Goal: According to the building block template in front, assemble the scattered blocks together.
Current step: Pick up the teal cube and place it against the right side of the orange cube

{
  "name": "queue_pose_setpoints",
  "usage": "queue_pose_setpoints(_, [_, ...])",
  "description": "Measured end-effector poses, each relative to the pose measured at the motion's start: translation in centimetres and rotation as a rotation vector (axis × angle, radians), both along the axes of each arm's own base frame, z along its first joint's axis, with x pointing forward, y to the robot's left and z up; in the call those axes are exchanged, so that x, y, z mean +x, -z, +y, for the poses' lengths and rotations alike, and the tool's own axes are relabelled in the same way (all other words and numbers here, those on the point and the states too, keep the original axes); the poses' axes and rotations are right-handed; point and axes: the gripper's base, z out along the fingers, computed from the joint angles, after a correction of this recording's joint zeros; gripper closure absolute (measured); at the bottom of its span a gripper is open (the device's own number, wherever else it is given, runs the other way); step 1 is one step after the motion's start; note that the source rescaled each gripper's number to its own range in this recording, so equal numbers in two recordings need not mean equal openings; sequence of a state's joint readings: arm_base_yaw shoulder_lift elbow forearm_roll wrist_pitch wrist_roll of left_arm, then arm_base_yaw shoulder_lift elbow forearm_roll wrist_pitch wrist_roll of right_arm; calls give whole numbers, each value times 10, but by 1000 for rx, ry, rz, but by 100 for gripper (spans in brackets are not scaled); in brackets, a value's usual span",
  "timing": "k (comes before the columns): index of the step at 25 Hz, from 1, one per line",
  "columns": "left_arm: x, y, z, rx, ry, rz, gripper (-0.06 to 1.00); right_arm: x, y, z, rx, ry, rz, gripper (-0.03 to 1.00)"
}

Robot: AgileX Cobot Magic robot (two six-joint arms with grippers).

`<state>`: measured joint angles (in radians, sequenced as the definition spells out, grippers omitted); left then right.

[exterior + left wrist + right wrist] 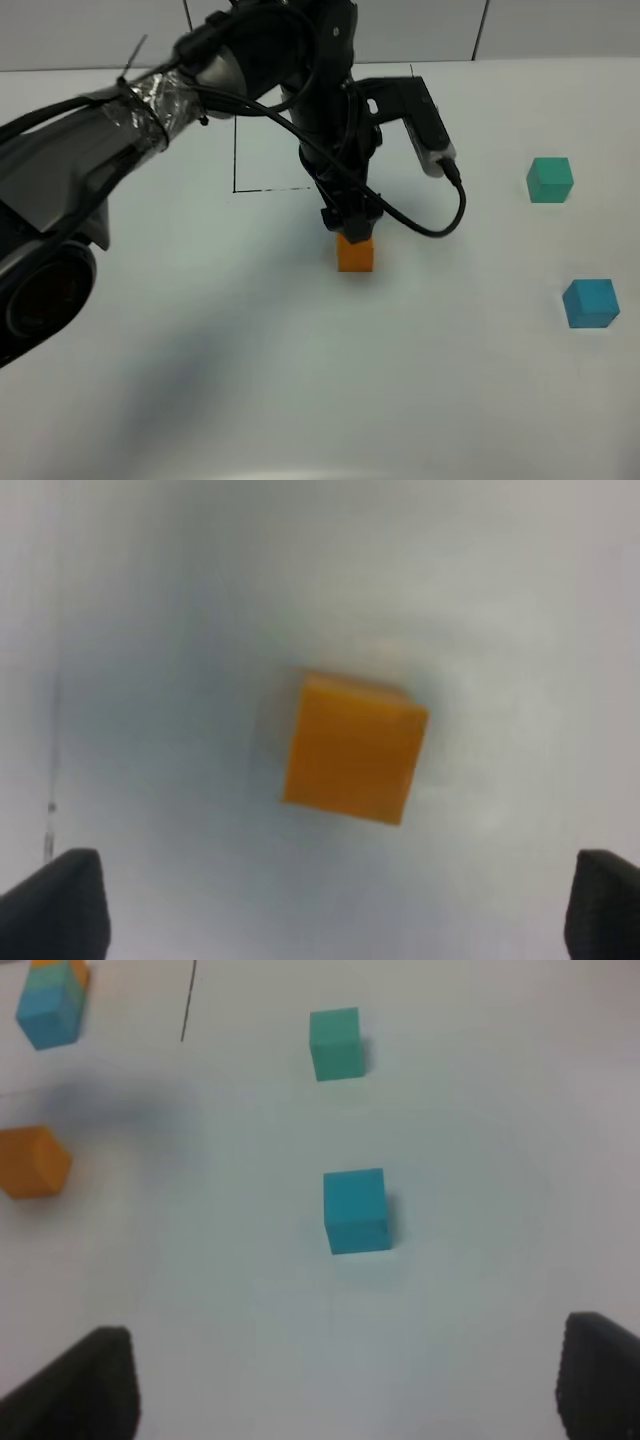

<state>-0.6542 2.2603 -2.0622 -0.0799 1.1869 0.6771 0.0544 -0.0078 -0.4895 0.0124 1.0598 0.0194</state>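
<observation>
The orange cube (355, 253) sits on the white table near the middle. My left gripper (349, 222) hangs just above its far side, open; in the left wrist view the orange cube (354, 748) lies ahead of the gripper (335, 910), whose fingertips (55, 905) stand wide apart. The teal-green cube (550, 180) and the blue cube (590, 303) lie at the right. My right gripper (345, 1390) is open and empty, short of the blue cube (355, 1210) and the teal-green cube (335, 1044). The template row (52, 1000) shows partly in the right wrist view; in the high view my left arm hides it.
Part of the thin black drawn rectangle (236, 160) shows left of my left arm (150, 100), which crosses the table from the left edge. A black cable (440, 225) loops off the wrist to the right of the orange cube.
</observation>
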Motion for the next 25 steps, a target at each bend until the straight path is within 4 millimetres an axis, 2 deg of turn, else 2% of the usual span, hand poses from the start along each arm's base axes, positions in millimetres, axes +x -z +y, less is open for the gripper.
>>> queue_pose_setpoints(5, [13, -39, 35, -17, -264, -76, -1, 0, 0, 0, 3, -2, 0, 26])
queue_pose_setpoints(15, [35, -86, 113, -81, -608, -144, 11, 0, 0, 0, 3, -2, 0, 26])
queue_pose_setpoints(20, [27, -92, 162, -66, -757, -115, 18, 0, 0, 0, 3, -2, 0, 26])
queue_pose_setpoints(25, [3, -98, 212, -90, -929, -127, 18, 0, 0, 0, 3, -2, 0, 26])
